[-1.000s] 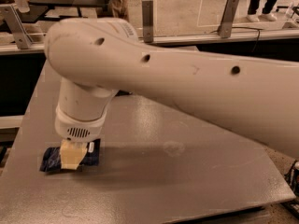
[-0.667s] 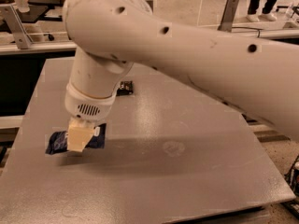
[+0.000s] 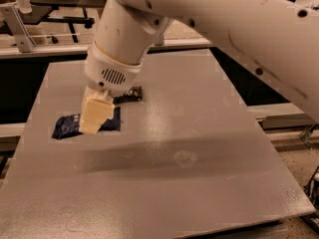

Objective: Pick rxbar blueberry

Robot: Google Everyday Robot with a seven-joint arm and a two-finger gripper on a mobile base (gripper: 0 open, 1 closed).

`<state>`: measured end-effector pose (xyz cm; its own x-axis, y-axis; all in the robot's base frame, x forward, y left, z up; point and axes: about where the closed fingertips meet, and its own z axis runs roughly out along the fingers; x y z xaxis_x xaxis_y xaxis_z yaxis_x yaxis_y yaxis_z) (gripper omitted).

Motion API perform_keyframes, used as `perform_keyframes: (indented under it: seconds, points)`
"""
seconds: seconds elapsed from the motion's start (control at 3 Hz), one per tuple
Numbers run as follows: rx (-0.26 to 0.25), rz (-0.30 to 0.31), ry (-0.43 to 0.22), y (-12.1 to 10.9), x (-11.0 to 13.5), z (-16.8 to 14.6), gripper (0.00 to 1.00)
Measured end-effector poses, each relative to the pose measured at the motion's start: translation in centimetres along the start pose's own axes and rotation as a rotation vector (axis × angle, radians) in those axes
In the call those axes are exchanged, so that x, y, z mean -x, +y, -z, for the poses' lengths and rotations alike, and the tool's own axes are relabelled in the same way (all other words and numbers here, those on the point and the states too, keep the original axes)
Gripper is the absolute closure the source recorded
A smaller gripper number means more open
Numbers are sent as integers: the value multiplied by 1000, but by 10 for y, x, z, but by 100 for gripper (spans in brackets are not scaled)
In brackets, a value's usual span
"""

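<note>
Eyes left: the rxbar blueberry [image 3: 65, 126] lies flat on the desk [image 3: 199, 193] near its left edge, and the gripper [image 3: 94, 117] hangs right over the bar's middle, hiding it, so though the gripper is shut, whether it is already clamped on the foil I cannot tell. To do this well it probably wants to straddle the bar's short width squarely, get low enough to catch the thin wrapper, and stay off the small black wrapper [image 3: 128, 94] just behind. Wrist points down at a slant — the thick white arm [image 3: 239, 29] sweeps up and off to the right.
</note>
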<state>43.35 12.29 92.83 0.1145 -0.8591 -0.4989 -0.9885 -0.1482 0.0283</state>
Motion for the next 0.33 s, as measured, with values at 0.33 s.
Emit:
perform_keyframes:
  seconds: [0.33]
  points:
    - [1,7,-6,0,3,6,100]
